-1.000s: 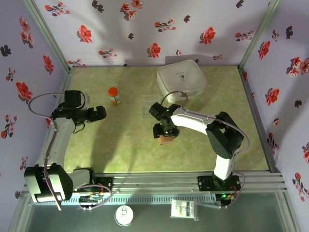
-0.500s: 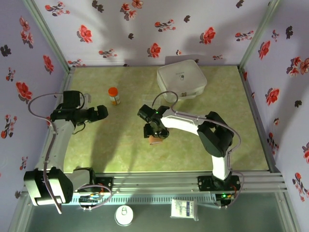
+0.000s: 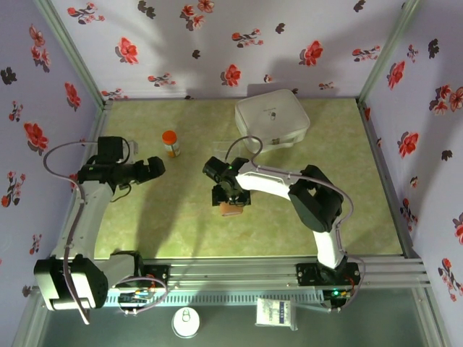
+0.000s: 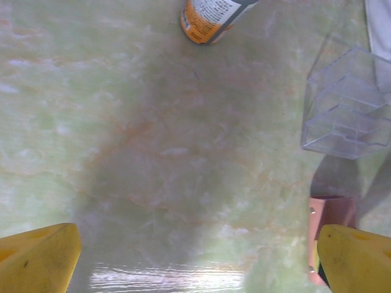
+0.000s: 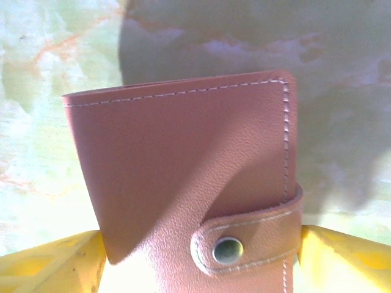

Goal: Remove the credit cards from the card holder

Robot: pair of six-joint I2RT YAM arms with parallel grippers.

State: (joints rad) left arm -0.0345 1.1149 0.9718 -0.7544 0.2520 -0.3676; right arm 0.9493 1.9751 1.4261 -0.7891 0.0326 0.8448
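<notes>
The card holder (image 5: pixel 183 171), a tan-brown leather wallet, is folded closed with its snap strap fastened. It sits between the yellow fingers of my right gripper (image 5: pixel 200 256), which touch its two side edges. From above, the right gripper (image 3: pixel 230 196) is at the middle of the table with the card holder (image 3: pixel 231 210) under it. The credit cards are hidden inside the closed holder. My left gripper (image 3: pixel 155 168) hovers at the left, open and holding nothing. In the left wrist view an edge of the card holder (image 4: pixel 330 220) appears beside the right fingertip of the left gripper (image 4: pixel 198 262).
An orange pill bottle (image 3: pixel 171 143) stands at the back left, lying near the top edge in the left wrist view (image 4: pixel 211 15). A clear plastic tray (image 3: pixel 230 150) sits behind the card holder, and a white rounded square case (image 3: pixel 271 119) lies at the back.
My right gripper has carried the card holder leftward across the table. The left gripper has edged slightly to the right.
</notes>
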